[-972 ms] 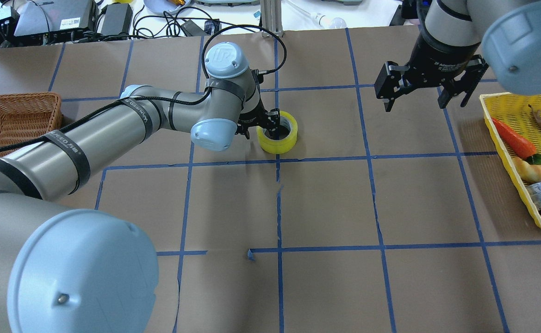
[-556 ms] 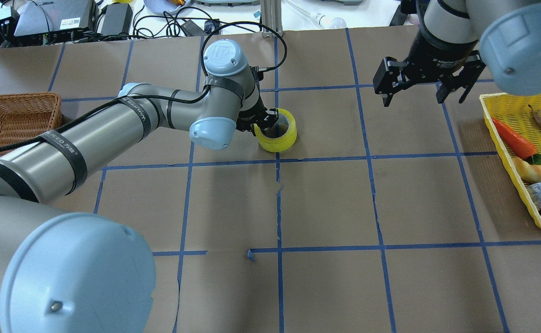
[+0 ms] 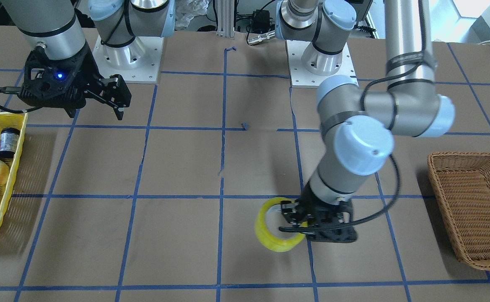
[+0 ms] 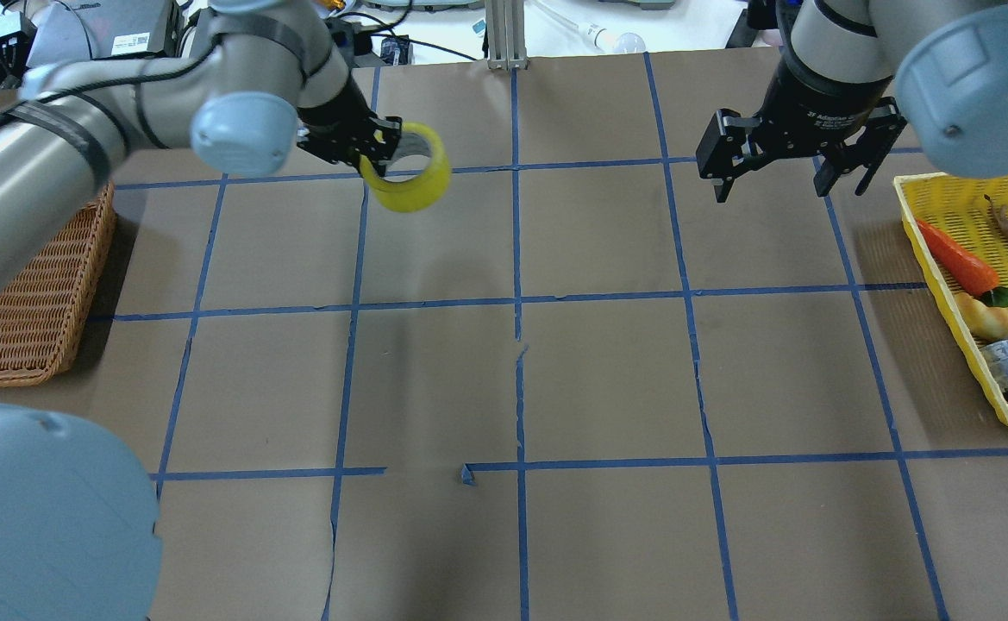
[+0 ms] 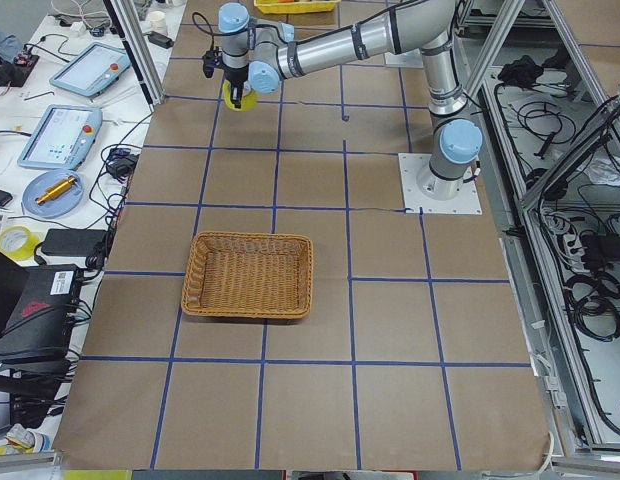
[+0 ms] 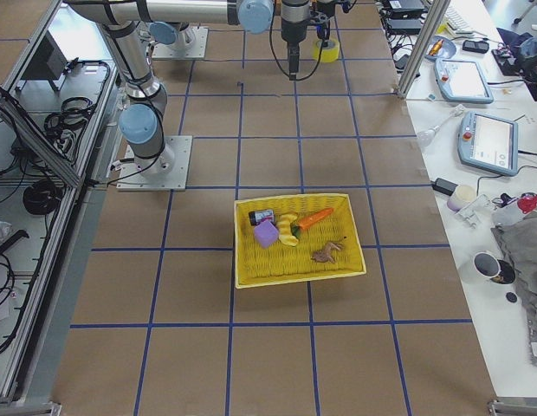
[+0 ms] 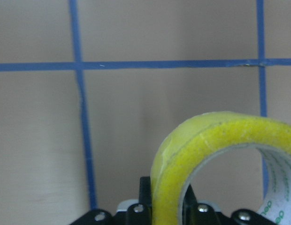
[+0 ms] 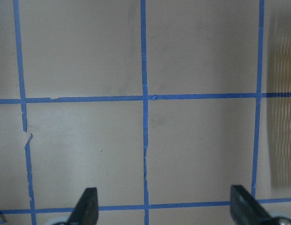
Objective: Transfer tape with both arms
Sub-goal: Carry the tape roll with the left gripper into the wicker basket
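The yellow tape (image 4: pixel 411 181) hangs tilted in my left gripper (image 4: pixel 380 153), which is shut on the ring's wall, one finger inside the hole and one outside. In the overhead view the roll is off the table, near the far left-centre grid line. It also shows in the front view (image 3: pixel 275 238) and in the left wrist view (image 7: pixel 206 152), close above the fingers. My right gripper (image 4: pixel 771 190) is open and empty, hovering at the far right; its fingers (image 8: pixel 88 206) stand wide apart over bare paper.
A brown wicker basket (image 4: pixel 29 293) sits at the left table edge, under the left arm. A yellow basket (image 4: pixel 943 285) with a carrot, a croissant, a small bottle and a purple block stands at the right edge. Blue tape lines grid the brown paper.
My left arm has lifted the tape off the table and carried it up and to the left in the overhead view. The right gripper has hardly moved and stays open.
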